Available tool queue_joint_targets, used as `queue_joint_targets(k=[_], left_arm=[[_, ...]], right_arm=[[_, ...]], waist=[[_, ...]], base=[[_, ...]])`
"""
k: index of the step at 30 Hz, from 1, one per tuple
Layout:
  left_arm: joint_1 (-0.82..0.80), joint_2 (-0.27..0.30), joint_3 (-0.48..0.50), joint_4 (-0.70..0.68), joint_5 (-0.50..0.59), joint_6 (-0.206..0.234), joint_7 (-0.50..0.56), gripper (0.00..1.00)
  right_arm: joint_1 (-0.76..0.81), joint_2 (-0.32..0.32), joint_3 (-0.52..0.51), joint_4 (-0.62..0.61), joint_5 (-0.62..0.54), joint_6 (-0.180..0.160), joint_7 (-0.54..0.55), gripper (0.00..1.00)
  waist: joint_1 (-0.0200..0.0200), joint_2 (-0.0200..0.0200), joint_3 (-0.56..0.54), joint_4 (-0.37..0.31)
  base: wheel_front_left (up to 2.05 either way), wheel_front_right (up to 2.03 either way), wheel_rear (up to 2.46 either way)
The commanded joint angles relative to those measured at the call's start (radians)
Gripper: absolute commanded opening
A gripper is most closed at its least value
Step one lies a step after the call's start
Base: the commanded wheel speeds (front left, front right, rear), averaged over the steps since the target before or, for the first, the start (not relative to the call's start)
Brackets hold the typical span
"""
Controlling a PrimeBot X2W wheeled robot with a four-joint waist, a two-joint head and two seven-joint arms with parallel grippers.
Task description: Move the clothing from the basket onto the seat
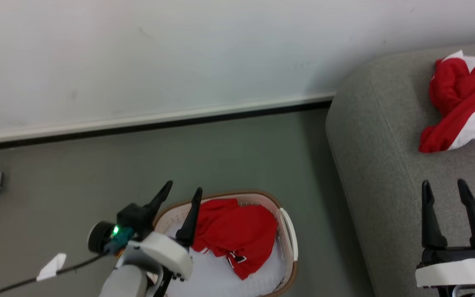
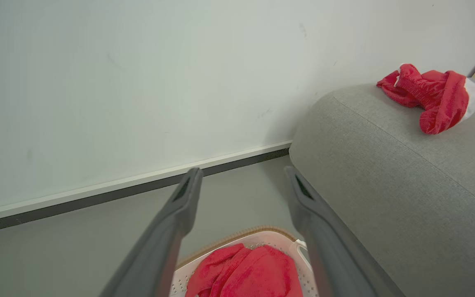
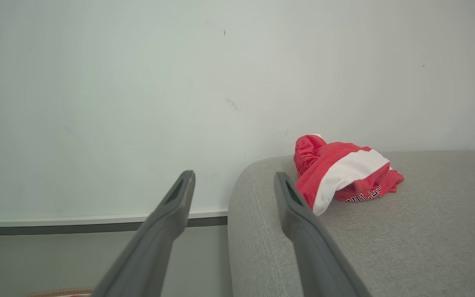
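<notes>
Clothing in basket beside seat edge, more on seat, left gripper, right gripper, both spread, empty

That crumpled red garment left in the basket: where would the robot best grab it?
Probably the bunched-up folds in the middle of the bright red soft fabric garment, coming straight down from above: the walls of the oval cream perforated plastic basket block a sideways approach, and the open left pincer hovers over its rim.

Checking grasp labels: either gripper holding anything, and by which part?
Nothing held: left gripper by the basket and right gripper over the seat both have open, empty jaws; the clothing lies untouched.
</notes>
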Motion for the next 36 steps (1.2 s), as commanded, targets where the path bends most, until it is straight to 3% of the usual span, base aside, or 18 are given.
queue_joint_targets(k=[1,13,22,36], left_arm=[[-0.041,0.011,-0.016,0.017,0.007,-0.002,0.006,1.0],[-0.37,0.029,-0.225,0.292,-0.053,-0.003,0.162,1.0],[-0.539,0.009,-0.254,0.461,-0.109,-0.003,0.188,1.0],[-0.703,0.003,-0.302,0.648,-0.197,-0.003,0.189,1.0]], right_arm=[[-0.026,-0.003,-0.008,-0.016,-0.002,-0.003,0.001,1.0],[-0.172,-0.002,-0.039,-0.147,0.031,-0.003,0.001,1.0],[-0.225,-0.002,-0.026,-0.227,0.023,-0.003,0.001,1.0],[-0.229,-0.002,-0.017,-0.304,0.027,-0.003,0.001,1.0]], waist=[[-0.0002,0.0,0.128,-0.05],[-0.0002,0.0,0.415,-0.079],[-0.0002,0.0,0.565,-0.073],[-0.0002,0.0,0.707,-0.091]], base=[[0.0,0.0,0.0],[0.0,0.0,0.0],[0.0,0.0,0.0],[0.0,0.0,0.0]])
